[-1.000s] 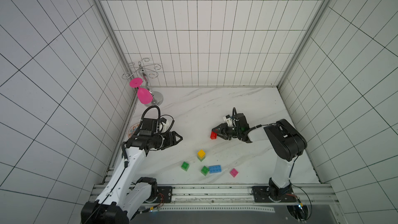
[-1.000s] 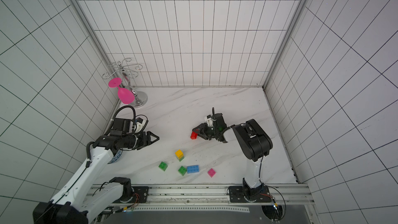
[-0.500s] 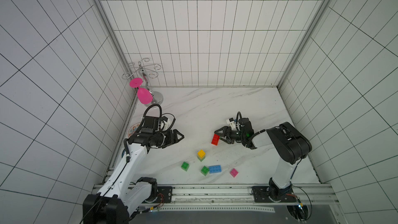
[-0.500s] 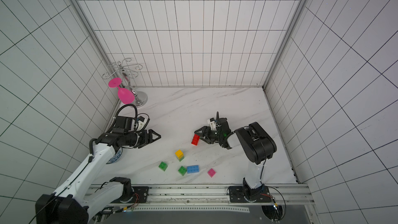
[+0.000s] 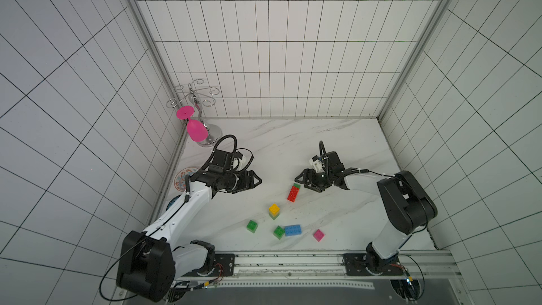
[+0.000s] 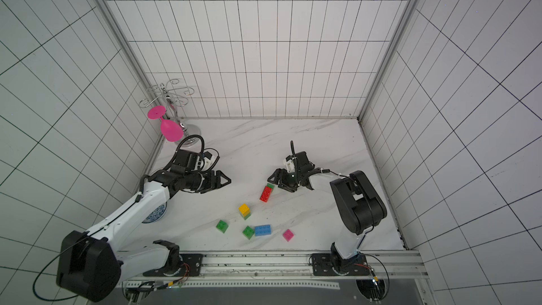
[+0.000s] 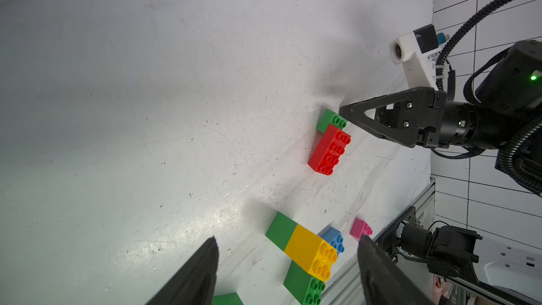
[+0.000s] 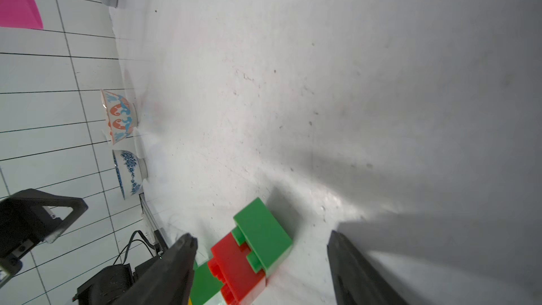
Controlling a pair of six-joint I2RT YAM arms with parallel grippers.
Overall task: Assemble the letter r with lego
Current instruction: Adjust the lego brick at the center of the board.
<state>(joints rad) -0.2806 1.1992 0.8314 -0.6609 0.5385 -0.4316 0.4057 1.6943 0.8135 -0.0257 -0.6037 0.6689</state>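
Note:
The lego lies on the white marble table [image 5: 293, 148]. A red brick [image 5: 293, 194] with a green cube [image 5: 296, 185] plugged onto its far end lies flat. My right gripper [image 5: 300, 183] is open just beyond that end, jaws either side and not touching; the right wrist view shows the red brick [image 8: 234, 265] between the fingers of the right gripper [image 8: 261, 236]. Nearer the front are a yellow cube on a green one [image 5: 274, 210], two loose green cubes [image 5: 252, 226] [image 5: 279, 232], a blue brick [image 5: 292, 230] and a pink cube [image 5: 318, 235]. My left gripper [image 5: 258, 182] hangs open and empty left of the bricks.
A metal glass rack with a pink glass [image 5: 196, 132] stands in the back left corner. Two patterned bowls [image 5: 187, 173] [image 6: 155, 214] sit against the left wall under my left arm. A metal rail [image 5: 293, 262] runs along the table's front edge.
My right gripper has opened and let go of the red and green piece, which now lies on the table. My left arm has shifted only slightly.

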